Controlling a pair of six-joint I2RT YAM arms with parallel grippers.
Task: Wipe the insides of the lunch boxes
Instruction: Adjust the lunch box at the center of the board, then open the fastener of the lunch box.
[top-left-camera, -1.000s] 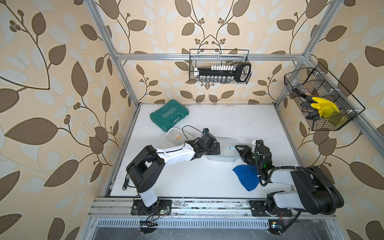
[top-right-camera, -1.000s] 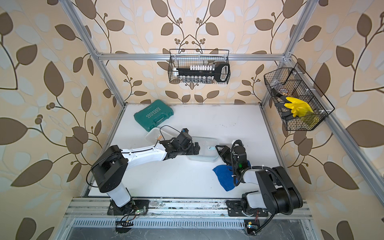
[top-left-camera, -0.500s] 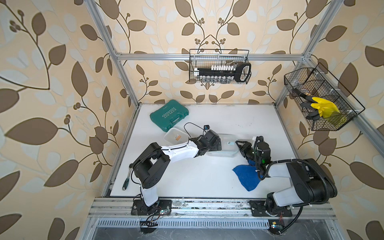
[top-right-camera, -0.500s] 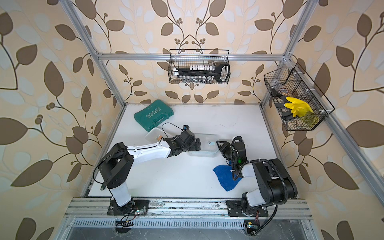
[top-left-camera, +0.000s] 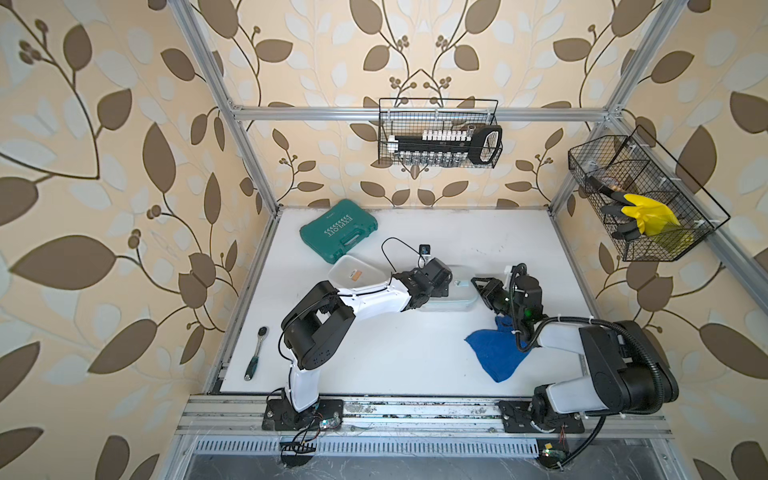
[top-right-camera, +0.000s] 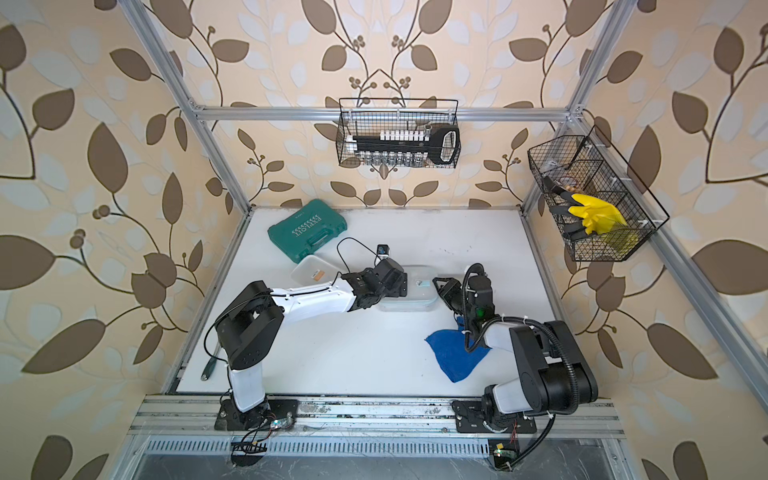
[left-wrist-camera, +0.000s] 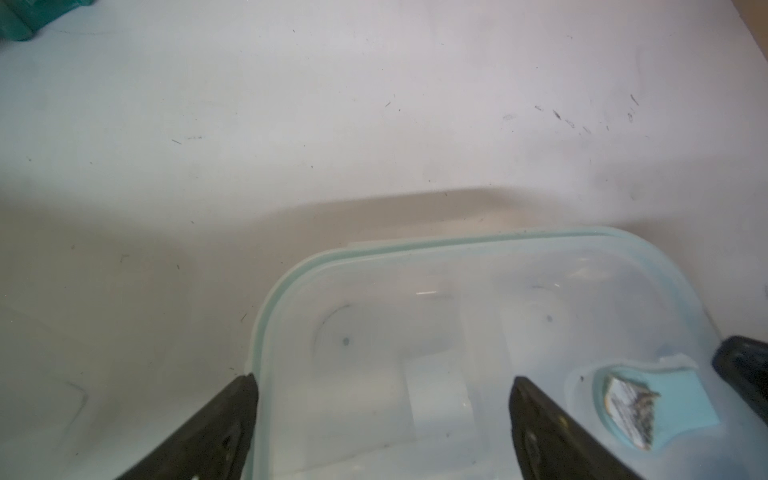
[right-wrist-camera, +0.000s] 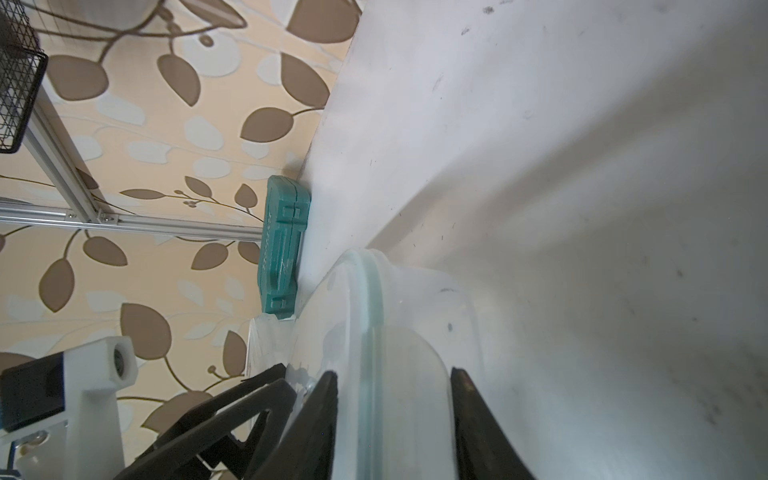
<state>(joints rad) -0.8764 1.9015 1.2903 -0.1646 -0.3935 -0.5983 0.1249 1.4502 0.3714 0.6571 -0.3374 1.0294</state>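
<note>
Beige wallpaper (top-left-camera: 104, 166) is covered in brown and off-white leaves, fwiw. A white desk (top-left-camera: 415, 365), flecked with dark specks, is seen under a teal-green hard tool case (top-left-camera: 338, 229) with white lettering, a royal-blue cloth (top-left-camera: 494, 353) and a clear plastic lunch box (left-wrist-camera: 374, 332) edged in pale aqua. A bright yellow glove (top-left-camera: 648, 212) is spotted in a black wire basket (top-left-camera: 590, 166).

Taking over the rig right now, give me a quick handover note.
Left gripper: open, above one end of the lidded lunch box.
Right gripper: fingers closed across that box's other end.
Open lunch box: beside the green case, partly under the left arm.
Blue cloth: on the table, unheld.
Done: no wiping evident; lid still on.
Left: remove lid, take cloth, wipe both boxes.
</note>
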